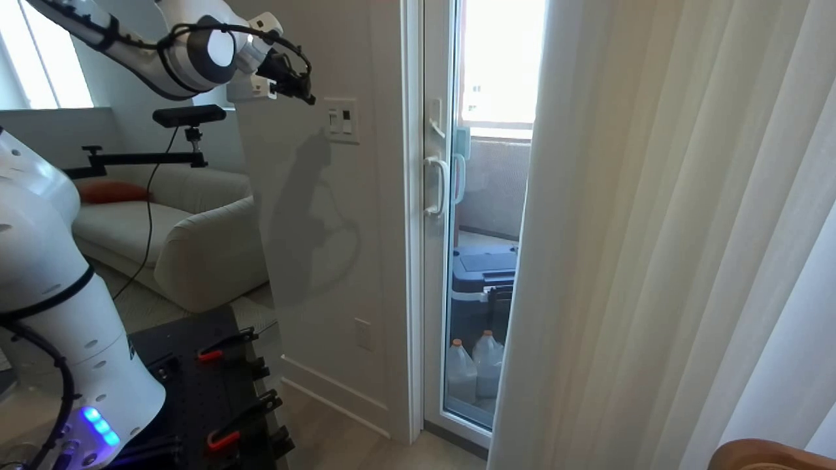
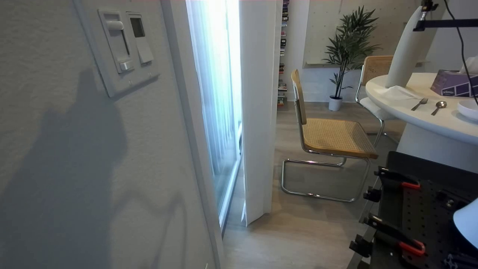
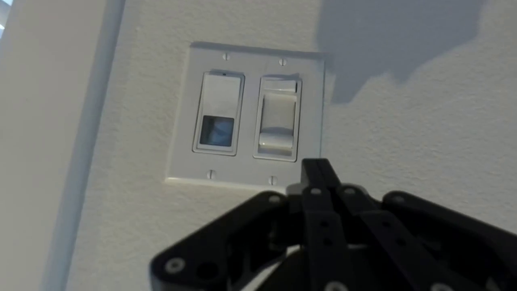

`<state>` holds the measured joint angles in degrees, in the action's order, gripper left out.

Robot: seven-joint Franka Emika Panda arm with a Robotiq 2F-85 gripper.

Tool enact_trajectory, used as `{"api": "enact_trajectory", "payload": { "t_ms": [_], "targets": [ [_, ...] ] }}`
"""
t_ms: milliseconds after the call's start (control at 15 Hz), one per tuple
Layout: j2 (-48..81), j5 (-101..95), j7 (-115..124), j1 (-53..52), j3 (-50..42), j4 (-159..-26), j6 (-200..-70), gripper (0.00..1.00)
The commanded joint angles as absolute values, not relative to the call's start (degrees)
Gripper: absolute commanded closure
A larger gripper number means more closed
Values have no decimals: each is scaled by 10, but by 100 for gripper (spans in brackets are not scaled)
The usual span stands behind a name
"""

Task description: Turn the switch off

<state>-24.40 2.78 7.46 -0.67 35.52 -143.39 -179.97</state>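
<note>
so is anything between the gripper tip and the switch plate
Nothing: in an exterior view, only a narrow strip of wall shows between the shut gripper and the switch plate.

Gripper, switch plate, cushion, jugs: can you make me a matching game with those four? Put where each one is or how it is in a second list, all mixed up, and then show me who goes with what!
Column one
1. gripper
2. switch plate
3. cushion
4. jugs

Column two
a. resting on the sofa
b. squeezed shut, holding nothing
c. seen through the glass door
d. fixed to the wall

Right pairs: 1-b, 2-d, 3-a, 4-c
</note>
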Motion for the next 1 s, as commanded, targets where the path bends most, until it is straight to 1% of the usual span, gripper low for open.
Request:
{"api": "enact_trajectory", "payload": {
  "t_ms": [0,933],
  "targets": [
    [-226,18,97,56,407,-1406,-1812,100],
    [-236,22,125,258,601,-1360,-1802,100]
  ]
}}
